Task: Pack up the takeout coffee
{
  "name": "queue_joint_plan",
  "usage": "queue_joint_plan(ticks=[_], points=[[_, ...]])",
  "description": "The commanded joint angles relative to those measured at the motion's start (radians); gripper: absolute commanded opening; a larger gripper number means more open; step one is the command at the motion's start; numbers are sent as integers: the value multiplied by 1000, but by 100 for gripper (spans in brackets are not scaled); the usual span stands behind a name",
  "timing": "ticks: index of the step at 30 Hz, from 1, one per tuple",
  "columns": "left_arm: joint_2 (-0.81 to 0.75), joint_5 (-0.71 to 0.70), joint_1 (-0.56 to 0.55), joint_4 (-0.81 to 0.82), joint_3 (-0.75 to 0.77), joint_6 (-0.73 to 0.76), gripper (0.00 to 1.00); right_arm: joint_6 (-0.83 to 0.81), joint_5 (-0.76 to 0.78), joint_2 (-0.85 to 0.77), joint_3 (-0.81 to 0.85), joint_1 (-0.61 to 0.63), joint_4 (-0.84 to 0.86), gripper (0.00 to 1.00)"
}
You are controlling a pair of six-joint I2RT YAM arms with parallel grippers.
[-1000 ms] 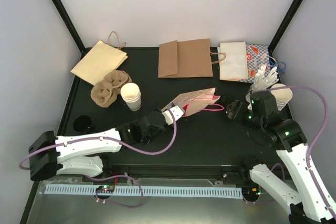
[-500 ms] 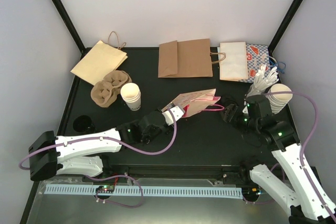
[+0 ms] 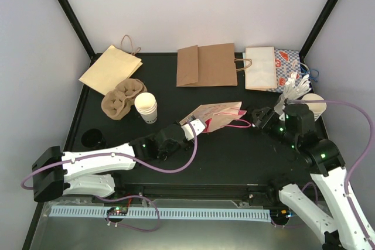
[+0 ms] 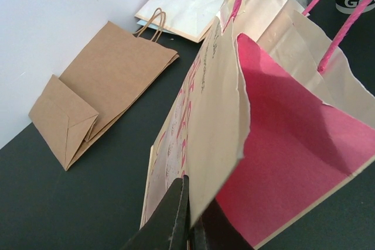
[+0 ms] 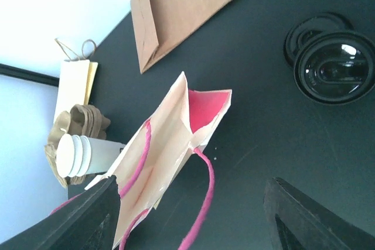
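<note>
Right arm shifted only slightly since a second ago. Your right gripper (image 3: 262, 117) now sits just beside pink handles (image 3: 240, 122) of pink-lined bag (image 3: 218, 114), fingers spread wide, holding nothing. Left gripper (image 3: 188, 128) pinched tight on bag's paper edge, mouth facing right gripper.

Progress looks early:
- Takeout coffee (image 3: 146, 107) not yet packed, standing well apart at left, beside pulp carriers (image 3: 120, 99).
- Flat brown bag (image 3: 205, 64) lies behind.
- Black lids (image 5: 331, 65) near right gripper.
- Handles trail at mouth; you may snag them.

Pink-lined bag (image 4: 275, 139): matt paper; you see its edge torn rough.
Brown bag (image 4: 111, 86): matt kraft paper, creased.
Tabletop (image 3: 234, 156): smooth, matt.
Lids (image 5: 334, 65): glossy plastic.
</note>
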Motion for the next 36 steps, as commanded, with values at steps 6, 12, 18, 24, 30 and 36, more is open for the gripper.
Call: queue_joint_plan(ticks=[6, 12, 18, 24, 30, 36], points=[[-17, 10, -5, 3, 13, -18, 2, 43, -107, 31, -94, 5, 90, 68], [-16, 15, -6, 0, 14, -20, 2, 77, -209, 41, -178, 5, 145, 63], [-17, 12, -5, 10, 12, -30, 1, 70, -237, 31, -214, 5, 170, 42], [-29, 56, -5, -4, 24, -42, 16, 2, -260, 54, -189, 5, 174, 2], [-111, 196, -5, -140, 118, -81, 70, -95, -314, 88, -136, 5, 197, 1], [-195, 163, -4, -235, 167, -283, 99, -160, -349, 148, -65, 5, 200, 1]])
